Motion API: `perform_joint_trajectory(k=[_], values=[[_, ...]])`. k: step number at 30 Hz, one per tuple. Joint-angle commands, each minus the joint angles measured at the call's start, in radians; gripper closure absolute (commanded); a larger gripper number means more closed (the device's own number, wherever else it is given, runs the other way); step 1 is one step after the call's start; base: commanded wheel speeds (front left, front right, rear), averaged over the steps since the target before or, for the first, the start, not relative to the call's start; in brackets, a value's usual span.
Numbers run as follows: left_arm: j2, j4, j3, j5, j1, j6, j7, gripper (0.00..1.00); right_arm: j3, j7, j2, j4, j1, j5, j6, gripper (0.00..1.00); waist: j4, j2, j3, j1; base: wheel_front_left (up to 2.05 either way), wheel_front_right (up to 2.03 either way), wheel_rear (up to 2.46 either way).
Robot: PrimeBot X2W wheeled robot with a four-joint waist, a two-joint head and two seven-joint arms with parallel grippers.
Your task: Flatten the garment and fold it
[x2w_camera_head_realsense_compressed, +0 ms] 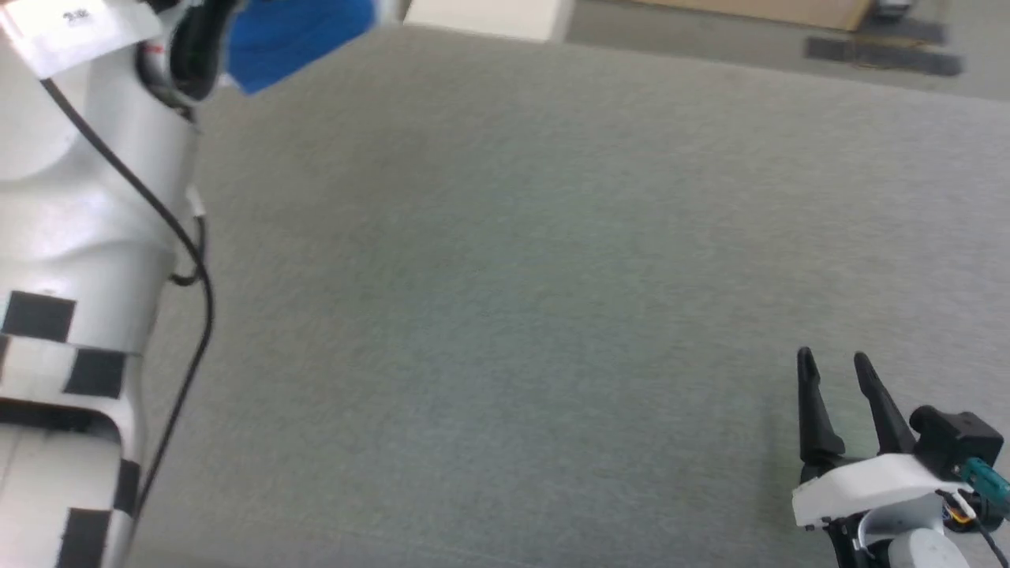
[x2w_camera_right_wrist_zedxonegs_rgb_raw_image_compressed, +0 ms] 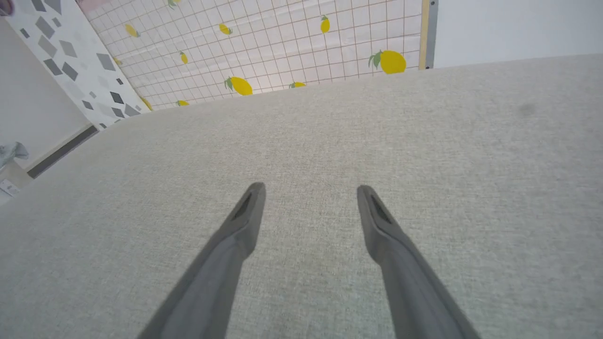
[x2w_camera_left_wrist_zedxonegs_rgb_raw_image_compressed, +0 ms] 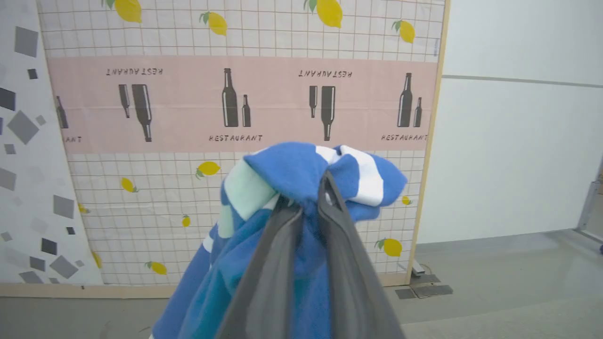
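Currently my left gripper (x2w_camera_left_wrist_zedxonegs_rgb_raw_image_compressed: pixel 306 195) pinches the bunched blue jersey (x2w_camera_left_wrist_zedxonegs_rgb_raw_image_compressed: pixel 289 165) hanging far left, while my right gripper (x2w_camera_head_realsense_compressed: pixel 835 364), splayed empty, sits near right, well apart.

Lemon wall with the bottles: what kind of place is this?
Probably an indoor robot practice room, not a real restaurant: a printed lemon-and-bottle backdrop stands by a plain white wall, near a grey fabric-covered surface.
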Motion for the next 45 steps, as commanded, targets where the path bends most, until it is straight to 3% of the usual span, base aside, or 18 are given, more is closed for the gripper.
perform_joint_trajectory(k=[1,7,15,22,25,26,27,30,34,40,45], values=[[-0.011,-0.022,-0.010,-0.034,0.010,-0.007,0.000,1.00,-0.002,-0.007,0.000,0.011,-0.007,0.019,-0.002,0.00,-0.109,0.0000,-0.097,0.0001,0.00,0.00,0.00],[-0.056,-0.095,-0.084,-0.127,0.125,-0.007,0.008,1.00,-0.024,-0.008,0.000,0.007,0.005,0.038,-0.002,0.00,-0.173,0.0000,-0.124,0.0001,0.00,0.00,0.00],[-0.119,-0.075,-0.247,-0.187,0.382,-0.007,0.070,1.00,-0.049,-0.008,0.000,-0.001,0.026,0.029,-0.002,0.00,-0.212,0.0000,-0.113,0.0001,0.00,0.00,0.00],[-0.122,0.009,-0.471,-0.204,0.574,-0.007,0.286,1.00,-0.064,-0.008,0.000,0.001,0.032,0.021,-0.002,0.00,-0.221,0.0000,-0.107,0.0001,0.00,0.00,0.00],[-0.133,0.053,-0.497,-0.266,0.623,-0.002,0.415,1.00,-0.066,-0.008,0.000,0.003,0.034,0.021,-0.002,0.00,-0.213,0.0000,-0.109,0.0001,0.00,0.00,0.00],[-0.137,0.064,-0.494,-0.287,0.631,0.008,0.451,0.91,-0.066,-0.008,0.000,0.002,0.037,0.021,-0.002,0.00,-0.208,0.0000,-0.112,0.0001,0.00,0.00,0.00],[-0.141,0.066,-0.485,-0.305,0.635,0.018,0.468,0.00,-0.065,-0.008,0.000,0.002,0.039,0.022,-0.002,0.00,-0.204,0.0000,-0.115,0.0001,0.00,0.00,0.00],[-0.148,0.040,-0.424,-0.375,0.635,0.035,0.476,0.00,-0.062,-0.008,0.000,0.005,0.044,0.024,-0.002,0.00,-0.188,0.0000,-0.128,0.0001,0.00,0.00,0.00],[-0.135,-0.029,-0.303,-0.464,0.629,0.049,0.409,0.00,-0.059,-0.009,0.000,0.007,0.054,0.024,-0.002,0.00,-0.164,0.0000,-0.150,0.0001,0.00,0.00,0.00],[-0.066,-0.137,-0.122,-0.500,0.651,0.084,0.184,0.00,-0.059,-0.009,0.000,0.004,0.058,0.027,-0.002,0.00,-0.135,0.0000,-0.171,0.0001,0.00,0.00,0.00],[0.024,-0.202,-0.038,-0.388,0.732,0.146,-0.085,0.00,-0.056,-0.009,0.000,0.005,0.049,0.026,-0.002,0.00,-0.121,0.0000,-0.176,0.0001,0.00,0.00,0.00]])
